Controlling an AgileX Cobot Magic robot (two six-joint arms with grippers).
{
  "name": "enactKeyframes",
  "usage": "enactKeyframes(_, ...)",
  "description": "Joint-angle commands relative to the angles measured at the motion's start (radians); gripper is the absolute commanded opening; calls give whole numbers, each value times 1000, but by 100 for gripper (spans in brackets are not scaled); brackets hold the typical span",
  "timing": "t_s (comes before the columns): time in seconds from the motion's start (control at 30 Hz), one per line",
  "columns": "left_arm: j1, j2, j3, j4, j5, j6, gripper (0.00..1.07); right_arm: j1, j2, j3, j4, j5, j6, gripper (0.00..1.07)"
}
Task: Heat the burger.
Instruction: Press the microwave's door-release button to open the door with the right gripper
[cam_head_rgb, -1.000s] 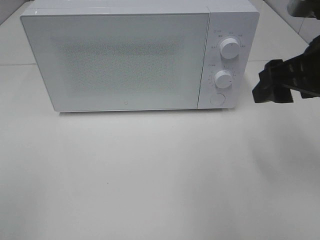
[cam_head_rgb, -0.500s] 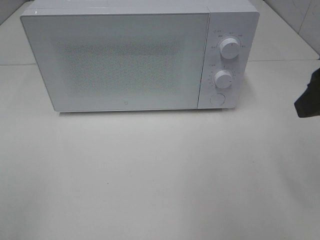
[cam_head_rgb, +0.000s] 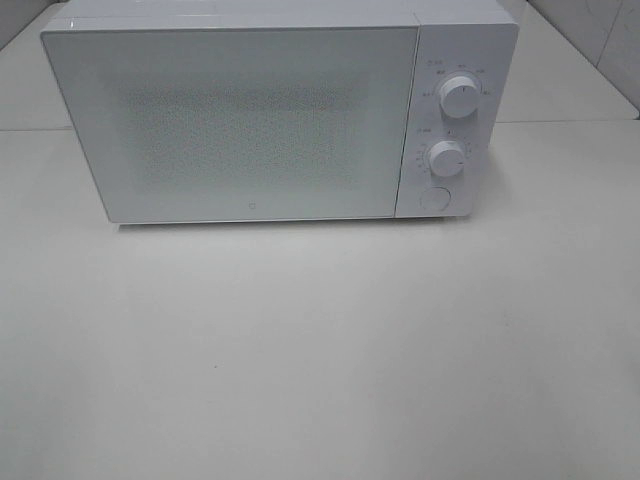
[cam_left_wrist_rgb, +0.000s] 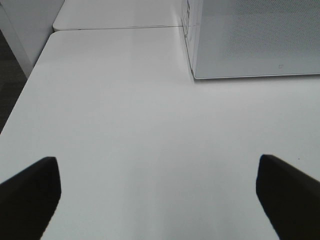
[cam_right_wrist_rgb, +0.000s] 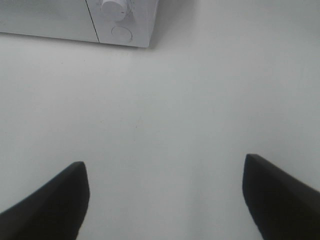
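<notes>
On the white tabletop (cam_head_rgb: 300, 350) the boxy white microwave (cam_head_rgb: 250, 120) stands with its frosted door (cam_head_rgb: 240, 125) shut. We find the small domed-bun burger in no view; it may be inside. Our left gripper (cam_left_wrist_rgb: 156, 167) and right gripper (cam_right_wrist_rgb: 164, 165) gape empty. We risk heating nothing, or leaving the round white lower dial (cam_head_rgb: 447, 158) unset.
</notes>
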Motion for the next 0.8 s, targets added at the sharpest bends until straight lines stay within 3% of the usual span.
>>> enactKeyframes(0.03, 2, -20, 3, -2, -6, -4, 101, -26, -137, 17, 2, 35, 12, 77)
enactKeyframes(0.1, 2, -20, 3, -2, -6, -4, 101, -48, -167, 17, 2, 44, 11, 77)
enactKeyframes(0.2, 2, -20, 3, -2, -6, -4, 101, -156, -306, 17, 2, 77, -9, 77)
enactKeyframes(0.5, 2, -20, 3, -2, -6, -4, 101, -235, -449, 29, 4, 85, 10, 76)
enactKeyframes(0.8, 2, -20, 3, -2, -6, -4, 101, -295, -575, 131, 76, 67, -6, 76)
